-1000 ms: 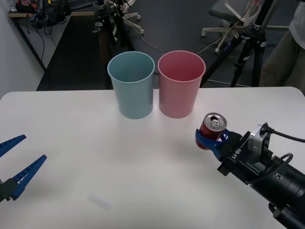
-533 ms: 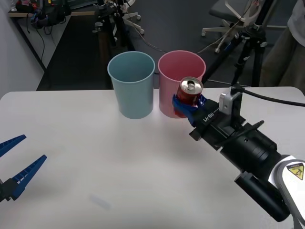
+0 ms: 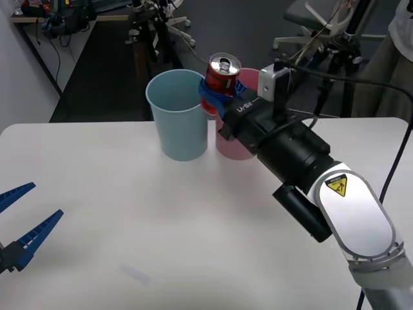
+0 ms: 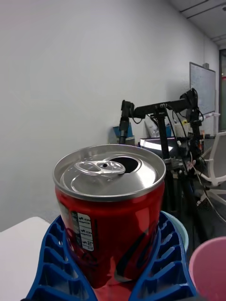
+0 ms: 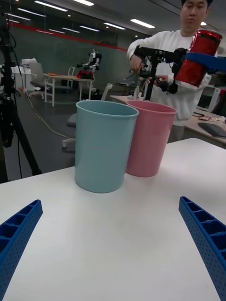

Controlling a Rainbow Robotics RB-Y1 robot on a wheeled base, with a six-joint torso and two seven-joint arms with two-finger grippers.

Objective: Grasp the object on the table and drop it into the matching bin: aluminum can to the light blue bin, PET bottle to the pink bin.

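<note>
The right gripper is closed on the aluminum can, its blue ribbed fingers wrapped around the lower half of the can body, as the right wrist view shows. The can is held upright and lifted well clear of the table; in the front view it sits above the adjoining rims of the light blue bin and the pink bin, not yet centred over the blue opening. The tab opening on the silver top appears already punched, so the can is probably empty or near empty: light, with a thin wall that will dent under excess force and a smooth painted surface that may slip. The mid-to-lower body grip is judged suitable; the ribbed pads should supply friction without heavy squeeze. The left gripper rests low at the near left edge of the table, fingers spread wide and holding nothing. Count: one can, one light blue bin, one pink bin, two grippers. The two bins stand upright, side by side and touching or nearly so, at the far side of the table.
</note>
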